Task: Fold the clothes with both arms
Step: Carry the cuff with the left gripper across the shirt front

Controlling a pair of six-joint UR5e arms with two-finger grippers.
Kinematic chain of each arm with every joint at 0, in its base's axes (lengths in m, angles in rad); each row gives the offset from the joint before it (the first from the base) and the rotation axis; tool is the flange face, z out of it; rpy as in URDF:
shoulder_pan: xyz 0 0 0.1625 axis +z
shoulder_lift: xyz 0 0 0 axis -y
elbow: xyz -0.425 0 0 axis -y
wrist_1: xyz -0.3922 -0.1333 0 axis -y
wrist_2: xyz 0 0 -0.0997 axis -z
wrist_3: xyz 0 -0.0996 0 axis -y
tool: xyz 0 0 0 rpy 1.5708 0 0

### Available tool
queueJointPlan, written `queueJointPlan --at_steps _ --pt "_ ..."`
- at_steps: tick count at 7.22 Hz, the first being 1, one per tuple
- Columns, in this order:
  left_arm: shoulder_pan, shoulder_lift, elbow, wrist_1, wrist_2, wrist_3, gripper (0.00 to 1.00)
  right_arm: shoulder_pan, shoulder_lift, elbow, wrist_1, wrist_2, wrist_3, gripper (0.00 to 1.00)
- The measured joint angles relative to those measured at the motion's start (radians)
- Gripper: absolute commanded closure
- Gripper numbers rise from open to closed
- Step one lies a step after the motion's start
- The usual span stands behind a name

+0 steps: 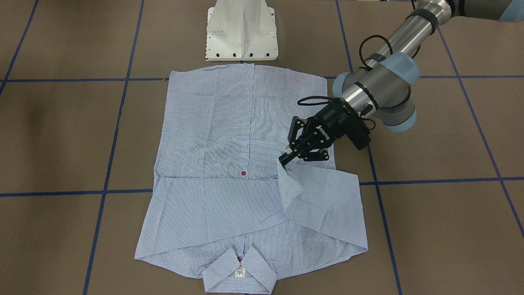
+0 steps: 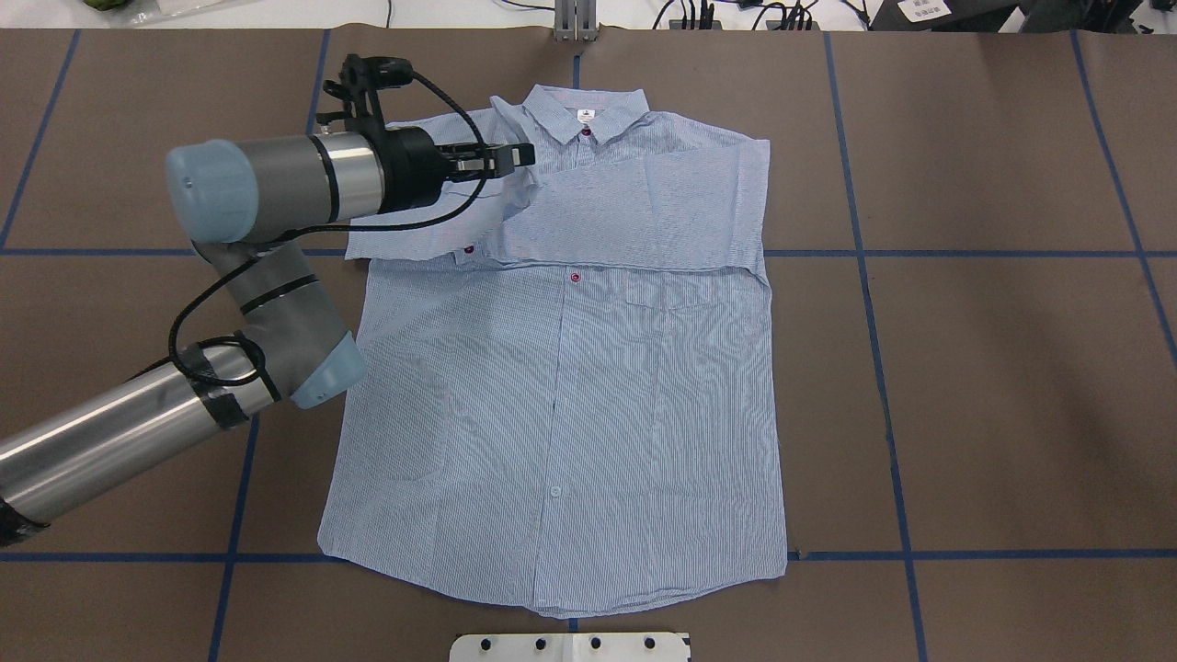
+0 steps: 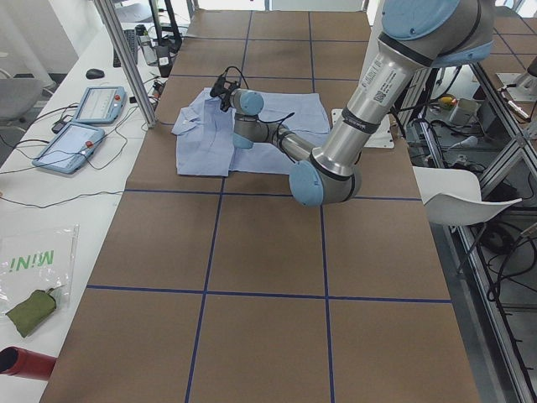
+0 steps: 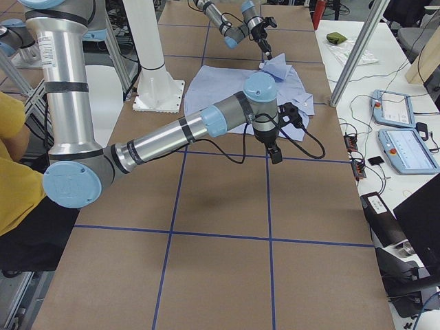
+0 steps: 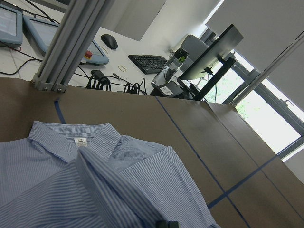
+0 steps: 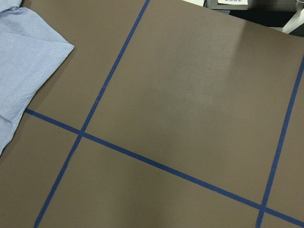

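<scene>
The light blue striped shirt point(image 2: 570, 414) lies front up on the brown table, with its collar point(image 2: 584, 112) at the far side from the robot. One sleeve is folded flat across the chest point(image 2: 644, 211). My left gripper point(image 1: 285, 160) is shut on the end of the other sleeve point(image 1: 292, 192) and holds it raised above the chest. The overhead view shows that gripper point(image 2: 524, 154) near the collar. The left wrist view shows the collar label point(image 5: 80, 141). My right gripper point(image 4: 276, 155) hangs over bare table beside the shirt; I cannot tell whether it is open or shut.
The white pedestal point(image 1: 242, 30) stands at the shirt's hem end. Blue tape lines point(image 6: 156, 166) cross the table. A side bench with tablets point(image 4: 395, 110) and an aluminium post point(image 4: 357, 51) runs along the collar side. A person in yellow point(image 4: 10, 137) stands near the robot's base.
</scene>
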State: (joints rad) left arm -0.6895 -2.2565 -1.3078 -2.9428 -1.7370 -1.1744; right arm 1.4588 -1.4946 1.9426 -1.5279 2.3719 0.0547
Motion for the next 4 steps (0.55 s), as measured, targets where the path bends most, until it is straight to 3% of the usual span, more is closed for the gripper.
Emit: queueJointPlan --at_steps 2,3,4 --pt "0.053 -0.075 0.003 0.097 0.073 -0.039 1.0 0.0 -0.001 0.0 0.0 0.001 0.0 0.0" --pt "0.079 -0.094 0.005 0.135 0.102 -0.046 0.87 0.0 -0.001 0.0 0.0 0.001 -0.001 0.0" --pt "0.106 -0.102 0.007 0.154 0.121 -0.047 0.01 0.0 -0.001 0.0 0.0 0.001 -0.001 0.0"
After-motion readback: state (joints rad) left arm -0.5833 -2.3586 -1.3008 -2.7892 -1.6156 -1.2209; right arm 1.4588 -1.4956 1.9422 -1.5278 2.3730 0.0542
